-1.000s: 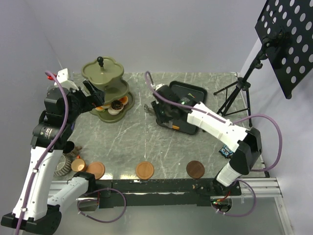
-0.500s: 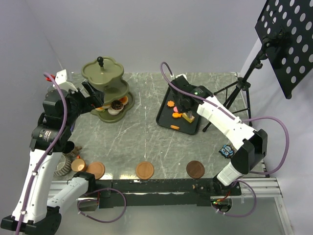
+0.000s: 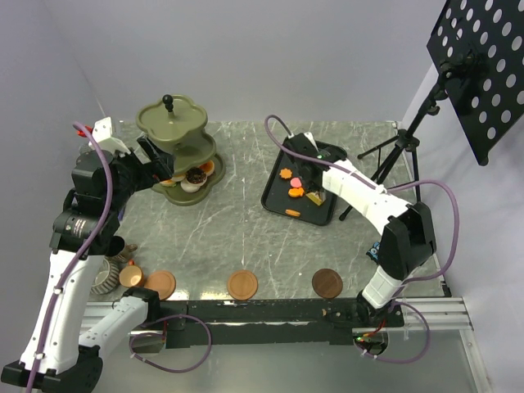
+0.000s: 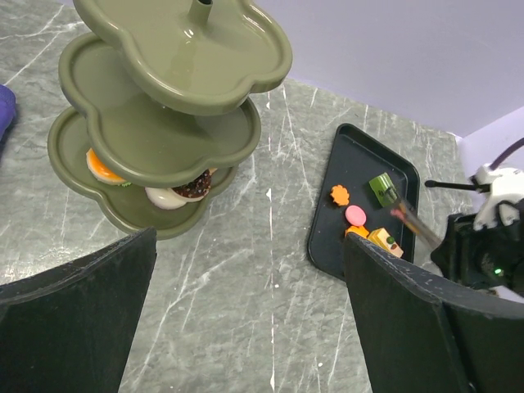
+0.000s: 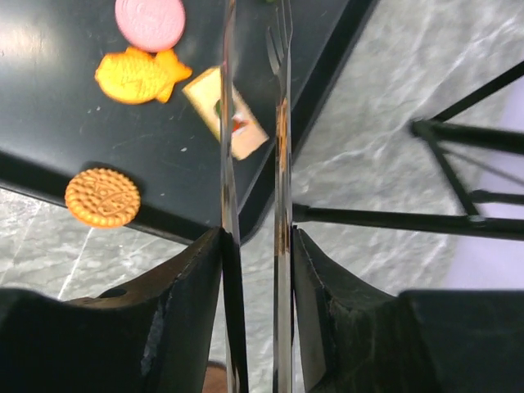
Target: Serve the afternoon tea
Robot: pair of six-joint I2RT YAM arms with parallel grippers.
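Wide-open left gripper, right gripper clamping metal tongs, its arm stretched forward

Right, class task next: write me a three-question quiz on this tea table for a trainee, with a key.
1. True or false: the right fingers grip metal tongs.
2. Which tier of the stand holds pastries? A top, B middle, C bottom.
3. Fill in: the pink pastry lies on a black ____.
Key: 1 true; 2 C; 3 tray.
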